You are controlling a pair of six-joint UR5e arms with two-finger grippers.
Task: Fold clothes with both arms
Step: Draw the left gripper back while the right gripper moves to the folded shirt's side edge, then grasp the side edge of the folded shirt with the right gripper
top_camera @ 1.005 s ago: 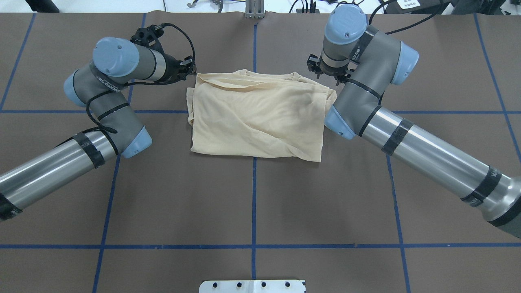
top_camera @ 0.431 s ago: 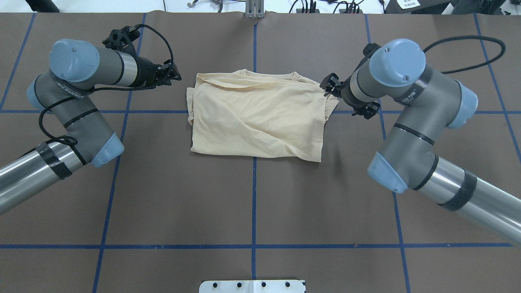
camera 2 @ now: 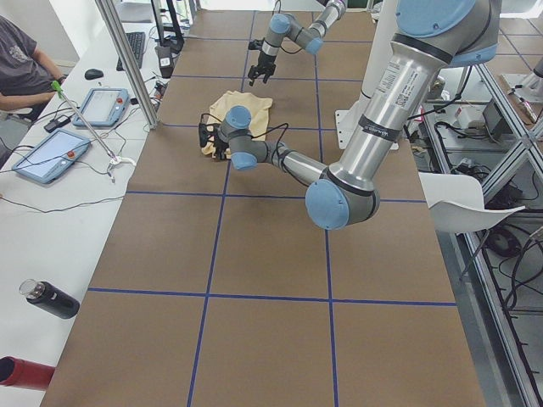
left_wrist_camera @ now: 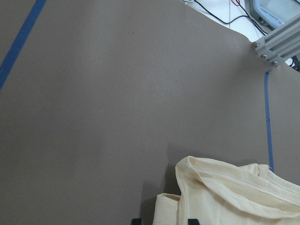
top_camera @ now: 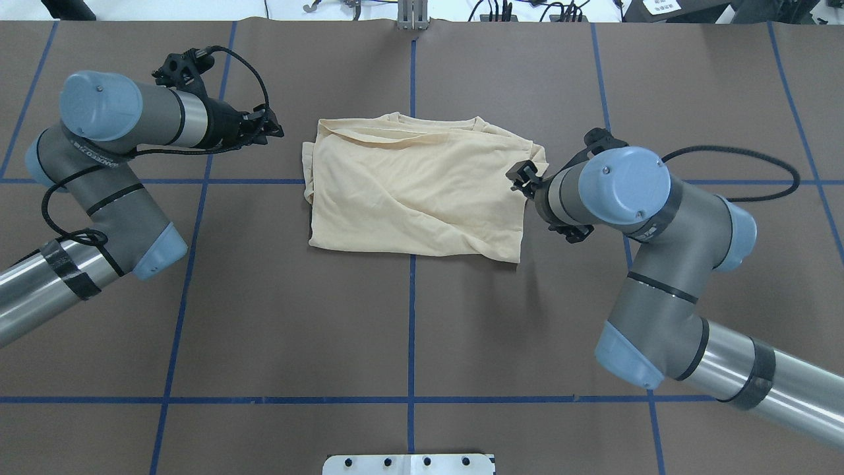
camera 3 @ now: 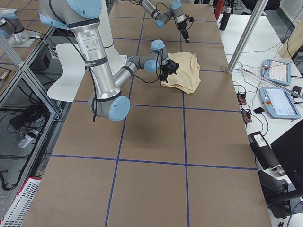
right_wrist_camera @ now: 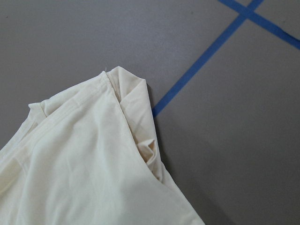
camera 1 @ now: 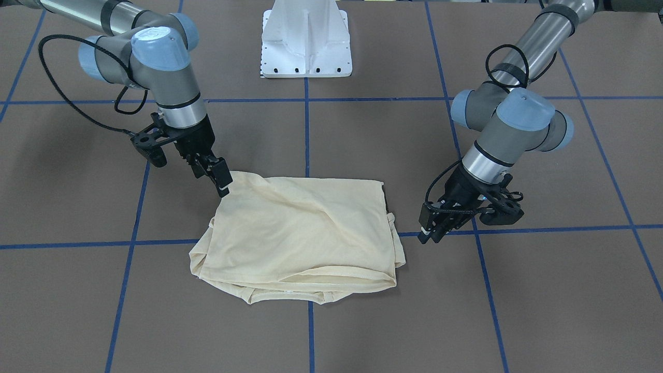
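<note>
1. Your pale cream-yellow thin T-shirt (top_camera: pixel 415 191) was soft, matt cloth, creased, and its stitched hems showed in the wrist views.
2. The brown table covering (top_camera: pixel 297 330) under it looked like smooth, matt paper. It was marked off with strips of blue tape (top_camera: pixel 411 330).
3. On the left arm (top_camera: pixel 26 297) and the right arm (top_camera: pixel 804 399) you had long tubes of shiny silver metal, matt grey joint housings and smooth light blue caps that looked like plastic.
4. The black bands (top_camera: pixel 752 376) wrapped around those tubes were matt, like tape.
5. The white pedestal base (camera 1: pixel 305 41) was smooth with a slight gloss, like painted metal.
</note>
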